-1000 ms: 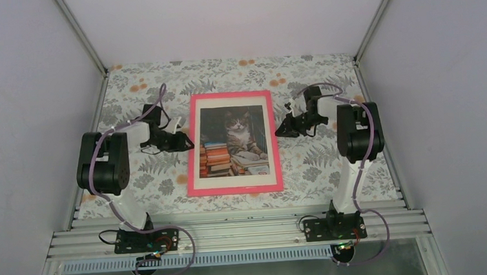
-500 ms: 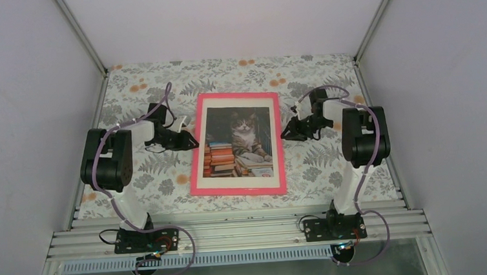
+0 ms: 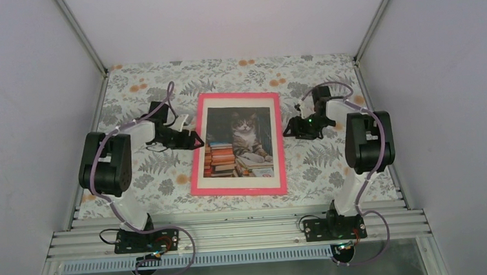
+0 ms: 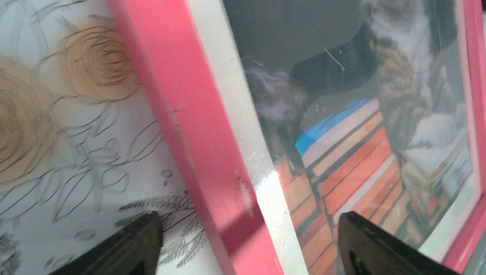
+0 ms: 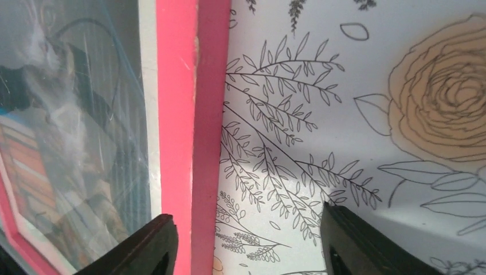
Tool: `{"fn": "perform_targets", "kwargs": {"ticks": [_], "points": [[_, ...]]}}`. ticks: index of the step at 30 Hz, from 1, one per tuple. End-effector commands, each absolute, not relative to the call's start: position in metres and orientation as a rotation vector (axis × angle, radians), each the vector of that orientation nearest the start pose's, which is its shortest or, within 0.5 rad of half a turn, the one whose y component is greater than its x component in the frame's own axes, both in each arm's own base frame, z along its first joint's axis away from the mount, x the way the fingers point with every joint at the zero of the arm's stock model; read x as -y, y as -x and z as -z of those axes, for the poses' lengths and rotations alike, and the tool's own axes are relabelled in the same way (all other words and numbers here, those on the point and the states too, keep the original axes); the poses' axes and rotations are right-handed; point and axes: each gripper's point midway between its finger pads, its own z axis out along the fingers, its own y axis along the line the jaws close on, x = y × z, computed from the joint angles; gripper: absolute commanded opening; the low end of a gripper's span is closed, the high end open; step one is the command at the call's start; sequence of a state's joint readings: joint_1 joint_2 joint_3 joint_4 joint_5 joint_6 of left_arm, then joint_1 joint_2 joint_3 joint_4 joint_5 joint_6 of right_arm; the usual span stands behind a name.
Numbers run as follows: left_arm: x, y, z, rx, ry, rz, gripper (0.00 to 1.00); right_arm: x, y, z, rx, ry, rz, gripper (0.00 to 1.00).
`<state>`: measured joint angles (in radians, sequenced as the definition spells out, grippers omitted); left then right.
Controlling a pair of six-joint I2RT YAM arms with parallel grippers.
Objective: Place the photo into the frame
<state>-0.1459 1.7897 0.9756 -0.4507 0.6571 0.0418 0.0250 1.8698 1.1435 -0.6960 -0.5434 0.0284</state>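
The left gripper (image 4: 258,252) has its dark fingers spread wide, straddling the left rail of the thin-edged bright pink rectangular picture frame (image 3: 238,190) without pinching it. The right gripper (image 5: 246,249) is spread too, the right rail just inside one finger. The large print of a cat among books (image 3: 241,141) lies flat under the clear pane, mid-table on the floral table cover (image 3: 153,85). The frame looks light and stiff, with a slick and probably fragile pane, so it is best gripped by its long rails.
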Motion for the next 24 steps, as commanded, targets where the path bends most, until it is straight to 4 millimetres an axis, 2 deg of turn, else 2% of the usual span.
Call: {"fn": "perform_targets", "kwargs": {"ticks": [1,4,6,9,11,12,13,14,16,18,20,22,24], "points": [[0.130,-0.341,-0.045,-2.704,-0.359,0.799,0.84,-0.086,-0.348,-0.038,-2.909,0.074,-0.718,0.70],[0.120,-0.357,-0.070,-2.656,-0.382,0.738,0.99,-0.089,-0.359,-0.060,-2.842,0.115,-0.737,0.82],[0.111,-0.378,-0.095,-2.597,-0.404,0.674,1.00,-0.088,-0.370,-0.077,-2.792,0.138,-0.722,0.90],[0.091,-0.418,-0.142,-2.499,-0.389,0.585,1.00,-0.081,-0.390,-0.108,-2.695,0.175,-0.679,1.00],[0.072,-0.447,-0.178,-2.440,-0.343,0.521,1.00,-0.074,-0.405,-0.133,-2.622,0.196,-0.634,1.00],[0.061,-0.462,-0.203,-2.396,-0.320,0.500,1.00,-0.068,-0.416,-0.153,-2.571,0.201,-0.590,1.00],[0.053,-0.470,-0.212,-2.378,-0.308,0.500,1.00,-0.062,-0.424,-0.167,-2.532,0.200,-0.563,1.00],[0.042,-0.481,-0.235,-2.339,-0.303,0.482,1.00,-0.054,-0.433,-0.183,-2.492,0.204,-0.515,1.00],[0.024,-0.494,-0.262,-2.282,-0.307,0.445,1.00,-0.039,-0.447,-0.211,-2.427,0.216,-0.414,1.00],[0.006,-0.502,-0.284,-2.234,-0.321,0.367,1.00,-0.030,-0.455,-0.237,-2.363,0.247,-0.370,1.00],[-0.009,-0.504,-0.299,-2.196,-0.342,0.303,1.00,-0.021,-0.457,-0.254,-2.311,0.273,-0.365,1.00],[-0.023,-0.503,-0.305,-2.181,-0.332,0.257,1.00,-0.010,-0.454,-0.272,-2.254,0.277,-0.331,1.00],[-0.037,-0.501,-0.300,-2.196,-0.302,0.195,1.00,0.000,-0.452,-0.278,-2.221,0.270,-0.301,1.00]]}}
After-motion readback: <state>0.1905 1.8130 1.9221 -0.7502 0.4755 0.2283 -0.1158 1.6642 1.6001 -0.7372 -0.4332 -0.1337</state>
